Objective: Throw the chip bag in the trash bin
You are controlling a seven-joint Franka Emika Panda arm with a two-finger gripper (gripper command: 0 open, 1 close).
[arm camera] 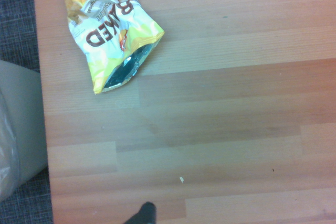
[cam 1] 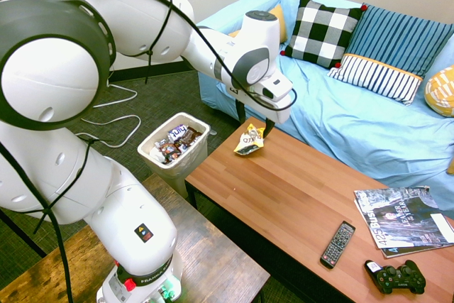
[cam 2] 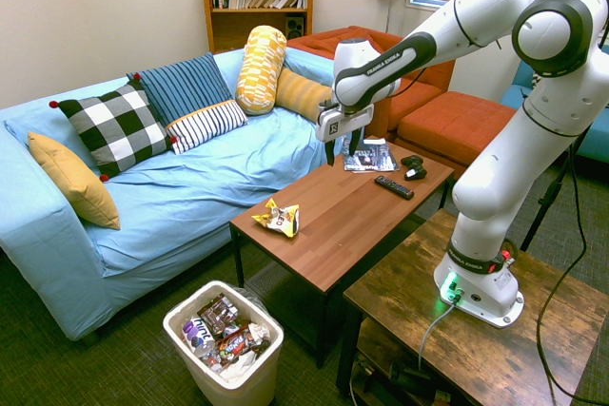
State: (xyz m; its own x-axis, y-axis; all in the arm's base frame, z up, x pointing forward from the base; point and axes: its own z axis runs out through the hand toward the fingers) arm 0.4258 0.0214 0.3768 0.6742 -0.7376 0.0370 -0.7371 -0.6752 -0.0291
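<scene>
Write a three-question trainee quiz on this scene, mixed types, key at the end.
1. True or false: the chip bag is already inside the trash bin.
2. Multiple choice: which word is printed large on the bag? A) CRUNCHY B) BAKED C) SALTED
3. Fill in the blank: the hand is open, and the bag rests on the wooden ____ beside the blue-covered sofa.
Key: 1. False; 2. B; 3. coffee table
</scene>
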